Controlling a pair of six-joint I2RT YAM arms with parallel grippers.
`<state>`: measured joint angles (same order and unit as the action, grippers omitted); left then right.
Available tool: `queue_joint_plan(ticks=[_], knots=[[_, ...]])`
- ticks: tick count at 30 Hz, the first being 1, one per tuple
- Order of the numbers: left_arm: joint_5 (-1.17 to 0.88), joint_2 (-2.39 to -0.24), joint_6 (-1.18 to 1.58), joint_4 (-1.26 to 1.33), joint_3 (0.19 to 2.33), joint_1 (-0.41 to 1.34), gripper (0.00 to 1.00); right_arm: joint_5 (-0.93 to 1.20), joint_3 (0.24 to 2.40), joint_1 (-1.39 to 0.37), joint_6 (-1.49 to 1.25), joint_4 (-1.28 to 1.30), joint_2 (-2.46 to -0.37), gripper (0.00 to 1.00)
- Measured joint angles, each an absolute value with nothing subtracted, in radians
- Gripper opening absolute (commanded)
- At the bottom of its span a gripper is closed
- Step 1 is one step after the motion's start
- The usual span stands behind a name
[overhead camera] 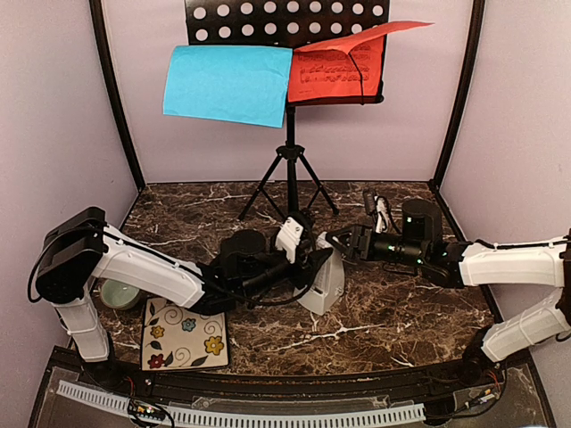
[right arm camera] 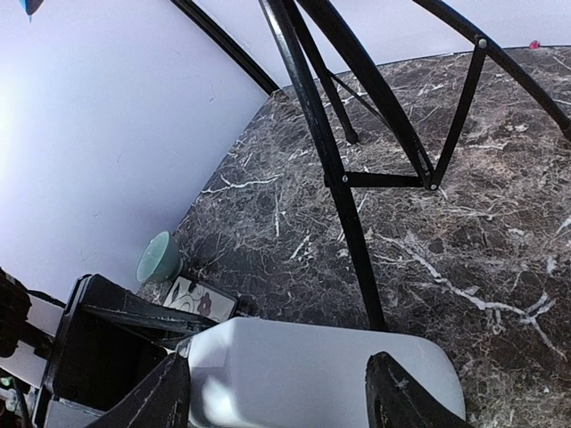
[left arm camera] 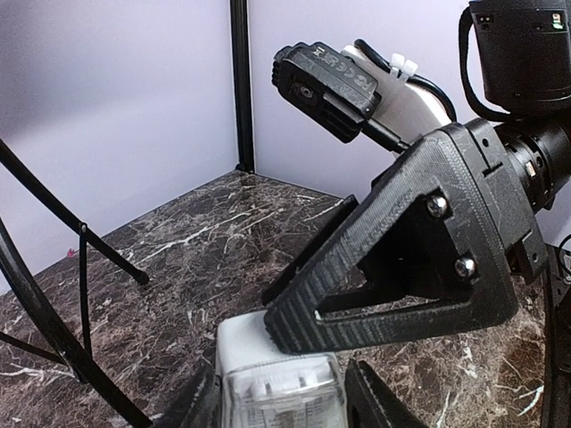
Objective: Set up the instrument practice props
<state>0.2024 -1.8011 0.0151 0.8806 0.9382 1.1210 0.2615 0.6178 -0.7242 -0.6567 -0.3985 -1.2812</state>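
The small white metronome [overhead camera: 327, 287], at the middle of the table [overhead camera: 401, 312] just near of the music stand [overhead camera: 290, 169], looks light, rigid and slick, best pinched low on its flat flanks; the left gripper [left arm camera: 281, 403] brackets its top, grip unclear, while the right gripper [right arm camera: 277, 392] straddles it, jaws apart.

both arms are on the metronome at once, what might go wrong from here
1. The left pincer and right pincer both straddle the small white pyramid-shaped metronome; they may clash or tip it.
2. The red printed music sheet is curling up off the black perforated music stand and may slide off.
3. The stand's tripod legs sit just behind both arms; a bump could topple it.
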Motion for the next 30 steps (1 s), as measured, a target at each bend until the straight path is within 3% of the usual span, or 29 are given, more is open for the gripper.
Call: queue_joint_plan(ticks=[7,16,30], knots=[[0.207,-1.811,0.020,0.854,0.964,1.118,0.52,0.255,0.609,-0.723,-0.656,-0.419,-1.281,0.66],[0.213,-1.814,0.029,0.852,0.967,1.116,0.37,0.255,0.607,-0.725,-0.656,-0.421,-1.282,0.64],[0.121,-1.814,0.025,1.077,0.845,1.100,0.34,0.300,0.605,-0.732,-0.607,-0.496,-1.339,0.56]])
